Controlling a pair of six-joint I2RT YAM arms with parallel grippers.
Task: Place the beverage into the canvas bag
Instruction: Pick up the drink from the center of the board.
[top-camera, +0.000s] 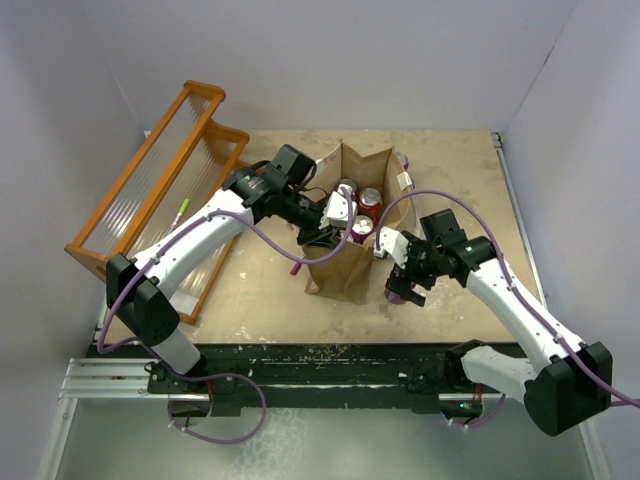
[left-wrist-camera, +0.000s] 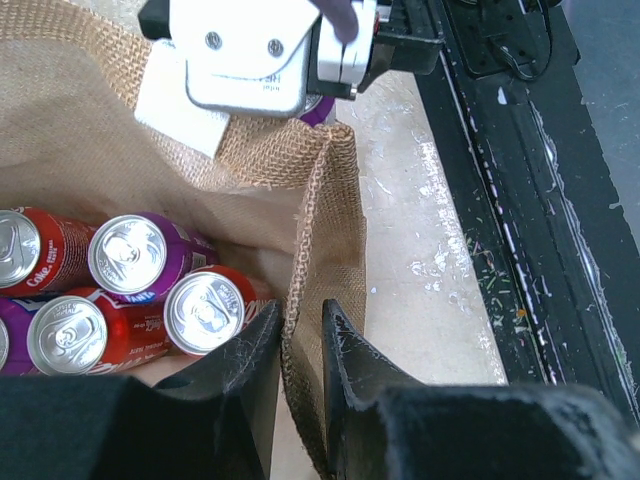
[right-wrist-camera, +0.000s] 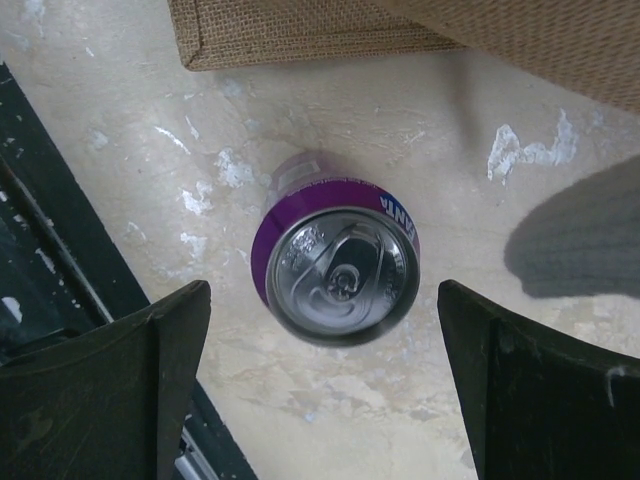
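Right now the left jaws are pinching the upper rim of the canvas bag (left-wrist-camera: 330, 200), with one finger inside the woven wall and the other outside it. The bag stands upright near the middle of the worktop (top-camera: 470, 180), its mouth open to the top. Several red and purple cans (left-wrist-camera: 205, 312) sit packed together in it, silver tops up. The beverage, a purple soda can (right-wrist-camera: 340, 265), stands upright on the worktop just outside the bag, beside its right-hand bottom corner. The right jaws hang above that can, spread wide with one finger on each side of it. Neither finger touches it. An orange slatted rack (top-camera: 150, 190) lies at the far left of the worktop, well apart from the bag.
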